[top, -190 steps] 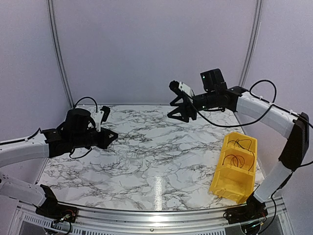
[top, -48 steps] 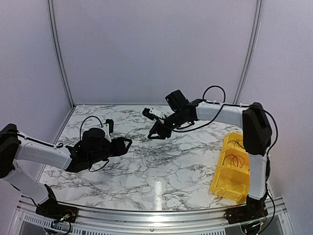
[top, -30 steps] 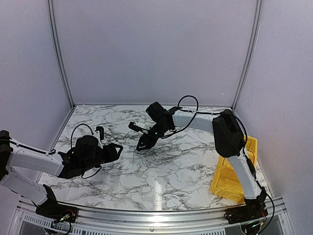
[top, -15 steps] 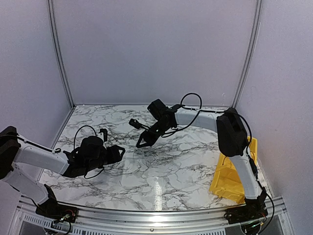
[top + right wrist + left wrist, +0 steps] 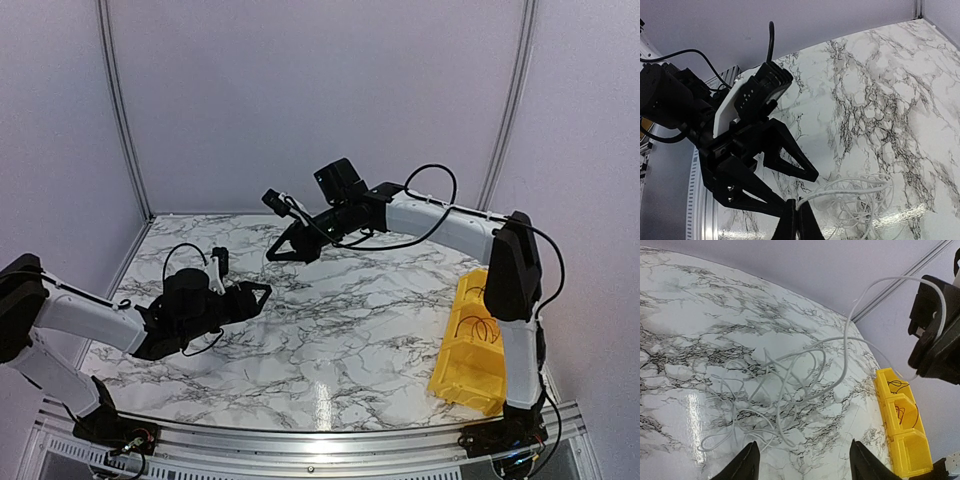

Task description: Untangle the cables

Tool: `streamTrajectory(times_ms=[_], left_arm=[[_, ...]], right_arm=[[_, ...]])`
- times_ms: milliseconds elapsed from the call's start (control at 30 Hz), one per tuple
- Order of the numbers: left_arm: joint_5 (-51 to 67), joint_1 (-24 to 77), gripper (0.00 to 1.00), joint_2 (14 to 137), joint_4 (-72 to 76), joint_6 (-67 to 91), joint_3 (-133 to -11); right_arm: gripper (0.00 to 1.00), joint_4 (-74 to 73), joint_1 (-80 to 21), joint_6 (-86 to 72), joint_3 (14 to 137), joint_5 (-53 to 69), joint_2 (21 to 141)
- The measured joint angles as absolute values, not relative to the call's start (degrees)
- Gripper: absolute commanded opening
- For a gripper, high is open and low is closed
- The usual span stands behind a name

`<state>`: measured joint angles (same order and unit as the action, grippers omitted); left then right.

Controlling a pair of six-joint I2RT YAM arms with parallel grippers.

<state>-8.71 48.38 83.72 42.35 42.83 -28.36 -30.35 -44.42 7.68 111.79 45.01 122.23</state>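
The cables point(image 5: 775, 395) are thin whitish wires lying in a loose tangle on the marble table, also visible in the right wrist view as the tangle point(image 5: 867, 205). My right gripper point(image 5: 797, 207) is shut on one white cable, and that strand arcs up from the heap to it. In the top view the right gripper point(image 5: 272, 254) hangs above the middle back of the table. My left gripper point(image 5: 258, 297) is open, low at the near left of the tangle. Its fingertips point(image 5: 751, 462) hold nothing, and the heap lies just ahead of them.
A yellow divided bin point(image 5: 452, 372) stands at the right edge of the table, with black wire loops point(image 5: 480, 326) in its compartments. The same bin point(image 5: 912, 452) appears in the left wrist view. Wall panels close off the back and both sides.
My right gripper has come down, shut on a white cable and risen partway again, pulling a strand out of the heap. My left gripper has edged toward the tangle and opened.
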Motion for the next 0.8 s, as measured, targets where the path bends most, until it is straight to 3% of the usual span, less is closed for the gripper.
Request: streamTrajectory(times_ms=[400, 800], left_arm=[[-14.7, 48.4, 0.58, 94.5, 46.4, 44.8, -33.4], [-20.5, 47.0, 0.38, 108.8, 51.4, 42.5, -44.1]], right_arm=[[0.00, -30.4, -46.5, 7.5, 111.3, 50.2, 121.4], [0.00, -30.9, -46.8, 7.5, 112.2, 56.2, 111.7]])
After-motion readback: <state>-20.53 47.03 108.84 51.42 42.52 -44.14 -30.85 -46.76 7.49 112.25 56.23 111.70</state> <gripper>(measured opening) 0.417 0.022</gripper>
